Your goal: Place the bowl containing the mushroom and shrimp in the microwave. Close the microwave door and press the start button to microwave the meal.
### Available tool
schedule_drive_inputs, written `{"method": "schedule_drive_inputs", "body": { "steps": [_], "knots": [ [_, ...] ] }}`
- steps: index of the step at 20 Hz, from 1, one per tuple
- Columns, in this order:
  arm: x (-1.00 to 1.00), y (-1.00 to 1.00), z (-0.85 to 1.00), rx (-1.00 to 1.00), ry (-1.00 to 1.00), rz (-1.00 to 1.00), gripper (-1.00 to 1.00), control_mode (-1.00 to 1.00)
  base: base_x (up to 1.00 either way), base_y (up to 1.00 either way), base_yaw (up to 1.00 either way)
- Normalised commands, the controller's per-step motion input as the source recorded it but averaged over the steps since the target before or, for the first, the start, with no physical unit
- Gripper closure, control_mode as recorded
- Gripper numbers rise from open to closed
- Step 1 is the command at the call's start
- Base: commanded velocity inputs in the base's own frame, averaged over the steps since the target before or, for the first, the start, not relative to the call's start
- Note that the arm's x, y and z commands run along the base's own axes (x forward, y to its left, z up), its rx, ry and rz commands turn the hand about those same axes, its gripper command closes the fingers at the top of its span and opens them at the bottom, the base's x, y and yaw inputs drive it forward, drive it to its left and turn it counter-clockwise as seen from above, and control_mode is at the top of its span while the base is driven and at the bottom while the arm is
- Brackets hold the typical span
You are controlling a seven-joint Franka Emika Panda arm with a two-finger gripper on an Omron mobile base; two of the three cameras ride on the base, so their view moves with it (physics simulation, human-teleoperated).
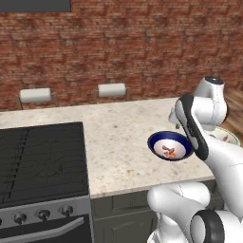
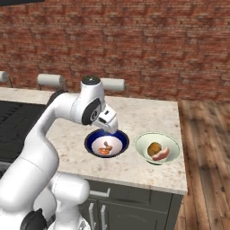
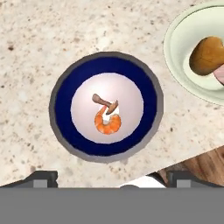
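In your left base view, the bowl [image 1: 170,145] sits on the speckled surface [image 1: 118,142], near its front edge and well to the right of the stove [image 1: 42,175]. The shrimp [image 1: 171,152] lies inside the bowl. The arm [image 1: 199,123] leans over the bowl's right side and hides part of the pincer.

In your right base view, the bowl [image 2: 107,143] stands just left of a pale green dish [image 2: 157,148] that carries a brown lump and a pink piece. The pincer [image 2: 111,128] hangs right above the bowl's far rim, apart from it; you cannot judge the jaws from here.

In your hand view, you look straight down into the bowl [image 3: 106,106]. The mushroom [image 3: 105,103] and the shrimp [image 3: 107,123] touch each other on the white middle. The pincer [image 3: 112,178] has its two dark tips spread wide at the bottom edge, either side of the bowl, holding nothing. The green dish [image 3: 183,65] lies beside the bowl, towards the upper right
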Motion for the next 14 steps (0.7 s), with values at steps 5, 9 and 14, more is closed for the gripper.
{"method": "schedule_drive_inputs", "body": {
  "steps": [5,9,14],
  "knots": [
    [0.00,-0.49,-0.44,0.10,0.00,-0.28,-1.00,-1.00,0.00,0.00,0.00],
    [0.02,-0.48,-0.55,0.15,0.00,-0.29,-1.00,-1.00,0.00,0.00,0.00],
    [0.11,-0.27,-0.64,0.15,0.00,-0.28,-1.00,-1.00,0.00,0.00,0.00]
  ]
}}
